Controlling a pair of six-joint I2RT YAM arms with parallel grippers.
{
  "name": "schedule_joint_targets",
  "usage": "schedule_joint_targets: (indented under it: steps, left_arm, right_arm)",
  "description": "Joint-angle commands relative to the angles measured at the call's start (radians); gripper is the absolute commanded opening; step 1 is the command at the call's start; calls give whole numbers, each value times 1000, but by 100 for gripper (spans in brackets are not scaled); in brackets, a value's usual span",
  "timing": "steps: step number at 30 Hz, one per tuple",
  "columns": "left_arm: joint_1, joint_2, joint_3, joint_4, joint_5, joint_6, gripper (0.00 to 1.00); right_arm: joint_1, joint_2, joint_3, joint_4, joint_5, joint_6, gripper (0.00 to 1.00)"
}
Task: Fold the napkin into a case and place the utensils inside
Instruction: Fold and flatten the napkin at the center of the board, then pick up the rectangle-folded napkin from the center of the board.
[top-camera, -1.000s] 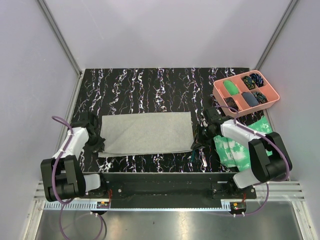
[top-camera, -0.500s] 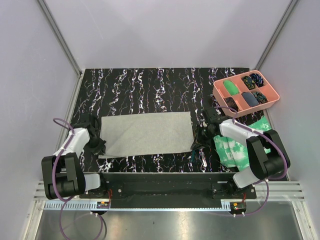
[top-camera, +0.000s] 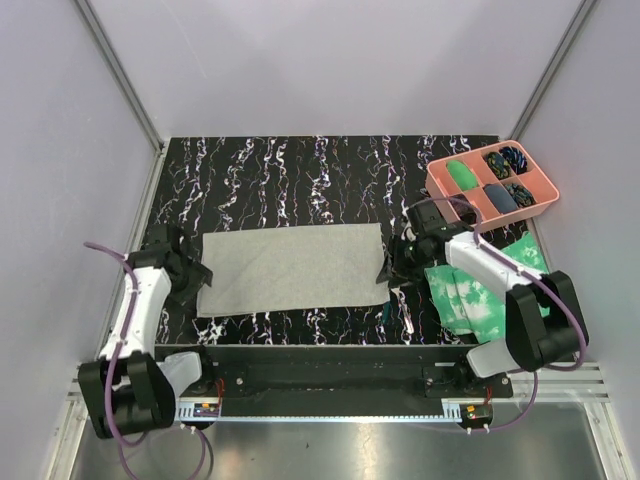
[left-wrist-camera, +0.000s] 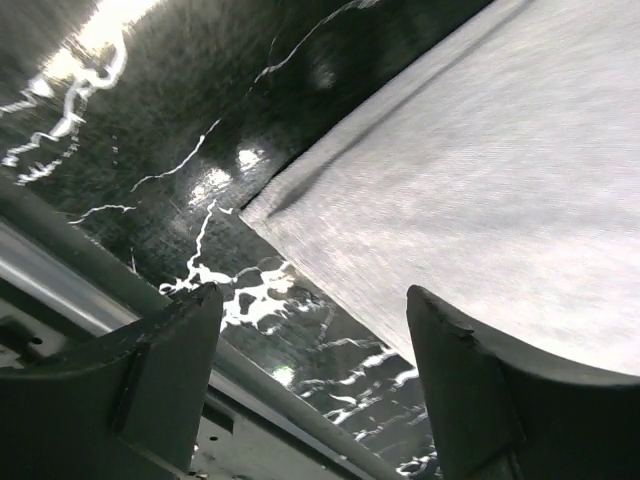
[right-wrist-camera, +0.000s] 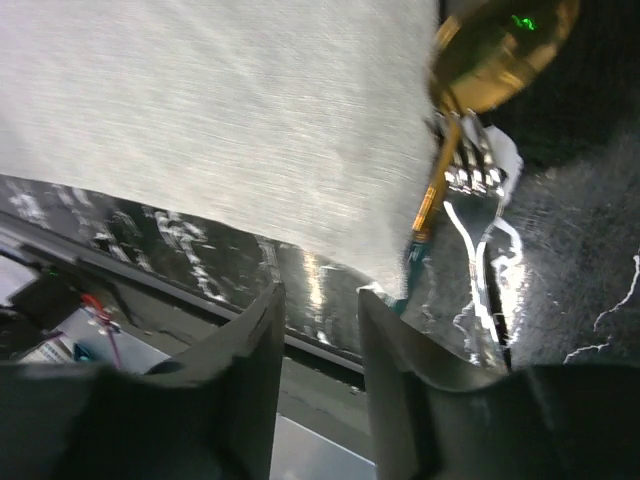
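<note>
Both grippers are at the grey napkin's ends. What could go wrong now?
The slender metal utensils lie right beside the right edge of the plain light-grey cloth napkin; the right gripper, close by, may knock them when folding. The open left gripper stands over a flat corner and may miss the thin cloth.

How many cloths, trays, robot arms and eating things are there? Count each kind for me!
Cloths: 2, the grey napkin and the green-and-white sheet
Trays: 1, the pink tray
Robot arms: 2, the left arm and the right arm
Utensils: 2 that show, a spoon and a fork at the napkin's edge; any others are hidden
Total: 7
</note>
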Motion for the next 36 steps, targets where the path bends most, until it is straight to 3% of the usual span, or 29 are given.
schedule_joint_targets:
  steps: [1,2,4,5,7,10,16,19,29,33,36]
  left_arm:
    - [7,-97,71,29,-28,9,74]
    - [5,-101,50,75,42,12,72]
    - [7,-69,31,232,156,24,56]
    - [5,-8,21,279,270,28,40]
    - [-7,78,34,363,348,18,18]
    - [-38,243,103,405,397,40,12]
    - [-24,454,177,457,341,34,8]
    - [-16,515,205,457,272,26,10]
    - [70,766,407,434,245,63,14]
    - [67,779,490,425,249,83,17]
    - [54,719,499,430,252,115,23]
  right_arm:
    - [9,-63,130,-40,44,-53,57]
    - [11,-52,145,-33,48,-65,60]
    - [24,9,188,9,39,-70,64]
    - [32,36,208,20,42,-64,64]
    - [44,127,275,46,54,-62,63]
    - [70,231,352,86,110,-63,63]
    - [106,449,508,128,156,-102,63]
    - [118,547,579,143,150,-99,63]
    - [129,808,847,180,133,-117,63]
    - [129,847,1004,97,165,-146,64]
    - [129,770,986,59,240,-172,72]
